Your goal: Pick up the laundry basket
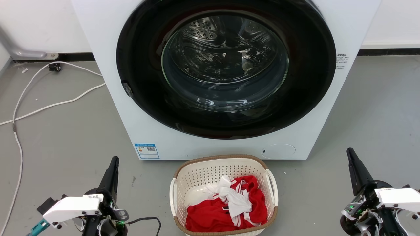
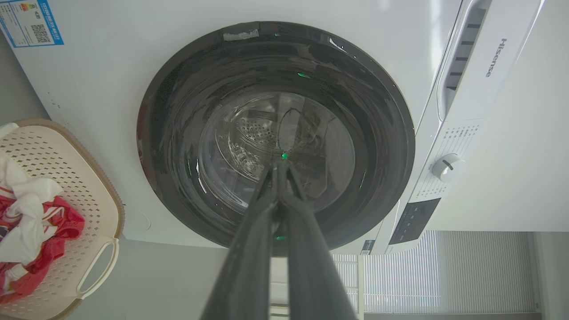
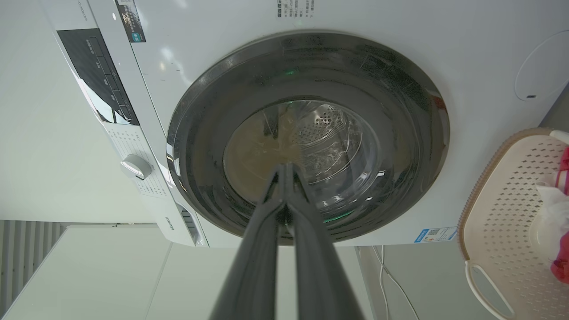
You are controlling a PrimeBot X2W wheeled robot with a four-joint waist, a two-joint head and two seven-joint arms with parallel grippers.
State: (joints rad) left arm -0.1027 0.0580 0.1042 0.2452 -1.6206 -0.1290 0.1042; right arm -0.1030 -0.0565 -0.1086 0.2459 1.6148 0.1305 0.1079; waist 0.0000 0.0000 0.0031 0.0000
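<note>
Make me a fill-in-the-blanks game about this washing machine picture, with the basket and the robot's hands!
The laundry basket stands on the floor in ____ of the washer. The clothes inside it are white and ____. The left gripper and the right gripper each have their two fingers ____. In the head view, the laundry basket lies ____ the two grippers.
Missing words: front; red; shut; between.
</note>
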